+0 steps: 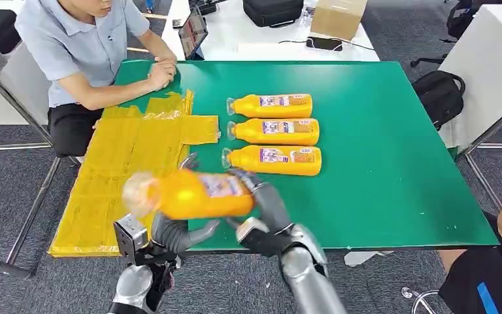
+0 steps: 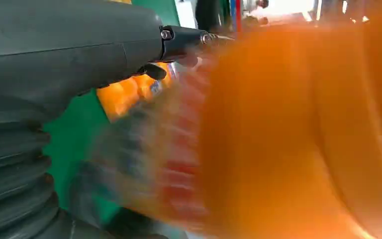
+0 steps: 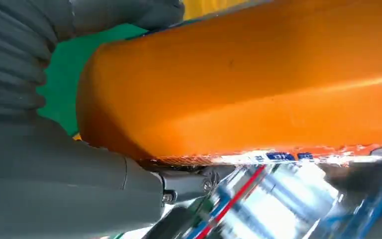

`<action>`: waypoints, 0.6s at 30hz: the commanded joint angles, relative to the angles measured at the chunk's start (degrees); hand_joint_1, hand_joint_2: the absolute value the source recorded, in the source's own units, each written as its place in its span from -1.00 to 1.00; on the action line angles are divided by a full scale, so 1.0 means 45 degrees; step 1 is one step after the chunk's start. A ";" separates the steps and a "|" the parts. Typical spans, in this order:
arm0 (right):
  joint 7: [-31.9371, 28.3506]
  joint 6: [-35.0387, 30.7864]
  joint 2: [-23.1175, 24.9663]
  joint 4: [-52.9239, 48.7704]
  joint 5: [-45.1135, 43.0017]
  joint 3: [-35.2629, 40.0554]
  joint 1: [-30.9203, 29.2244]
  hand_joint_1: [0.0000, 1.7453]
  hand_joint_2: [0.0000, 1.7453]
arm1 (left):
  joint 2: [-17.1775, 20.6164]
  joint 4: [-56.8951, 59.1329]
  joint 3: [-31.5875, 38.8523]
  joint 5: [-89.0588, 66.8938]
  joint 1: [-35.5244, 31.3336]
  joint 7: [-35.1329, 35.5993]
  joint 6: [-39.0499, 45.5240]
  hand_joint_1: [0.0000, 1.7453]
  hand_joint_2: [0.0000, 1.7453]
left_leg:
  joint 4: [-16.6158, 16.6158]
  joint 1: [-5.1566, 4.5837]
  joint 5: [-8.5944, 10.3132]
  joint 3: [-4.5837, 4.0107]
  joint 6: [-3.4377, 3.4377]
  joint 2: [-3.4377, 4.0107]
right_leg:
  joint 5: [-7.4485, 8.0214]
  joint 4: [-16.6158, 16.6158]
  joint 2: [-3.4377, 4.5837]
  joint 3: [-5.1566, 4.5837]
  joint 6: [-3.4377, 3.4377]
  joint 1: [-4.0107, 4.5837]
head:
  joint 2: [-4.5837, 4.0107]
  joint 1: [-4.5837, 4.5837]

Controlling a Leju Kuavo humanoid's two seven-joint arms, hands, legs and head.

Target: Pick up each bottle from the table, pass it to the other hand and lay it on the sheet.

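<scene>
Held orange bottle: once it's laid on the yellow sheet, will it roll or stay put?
Probably stays: the held bottle shows flat sides and squared edges in the right wrist view. It looks full of juice, so likely heavy for its size. The three bottles on the table lie still on their sides.

A green tabletop carries the things. On its left part lies a crumpled yellow sheet, reaching from near the far edge to the near edge and hanging a little over the left side. Just right of the sheet's far end, three orange bottles lie on their sides in a column, caps pointing left toward the sheet: the far bottle, the middle bottle and the near bottle, close together, nearly parallel. A person's clasped hands rest on the far left corner.
</scene>
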 commanded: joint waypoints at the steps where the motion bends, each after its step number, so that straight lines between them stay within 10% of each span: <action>1: 0.0128 -0.0250 -0.0188 0.3343 0.0055 0.2040 -0.0747 1.00 1.00 | 0.0066 0.0154 -0.0498 0.0506 0.0081 0.0123 -0.0193 -1.00 1.00 | -0.0015 0.0000 -0.0009 0.0042 0.0014 0.0029 | 0.0002 -0.0018 0.0015 0.0037 -0.0025 0.0007 | 0.0000 0.0000; 13: 0.0669 -0.1440 -0.0088 0.4898 0.0706 0.2853 -0.0793 1.00 1.00 | 0.0197 0.0318 -0.0564 0.1379 0.0528 0.0186 -0.0810 -1.00 1.00 | -0.0023 0.0001 -0.0013 0.0060 0.0018 0.0004 | -0.0013 -0.0022 -0.0016 0.0059 -0.0042 0.0011 | 0.0000 0.0010; 15: 0.0690 -0.1523 -0.0096 0.5088 0.0830 0.2910 -0.0769 1.00 1.00 | 0.0182 0.0465 -0.0499 0.1589 0.0522 0.0268 -0.0941 0.66 1.00 | -0.0028 0.0000 -0.0010 0.0065 0.0019 -0.0003 | -0.0013 -0.0028 -0.0023 0.0066 -0.0044 0.0010 | 0.0000 0.0005; 18: 0.0685 -0.1552 -0.0101 0.5091 0.0842 0.2925 -0.0734 1.00 1.00 | 0.0203 0.0487 -0.0479 0.1601 0.0514 0.0272 -0.0950 0.66 1.00 | -0.0019 0.0000 -0.0005 0.0047 0.0017 -0.0012 | -0.0012 -0.0019 -0.0029 0.0047 -0.0038 0.0008 | 0.0000 0.0005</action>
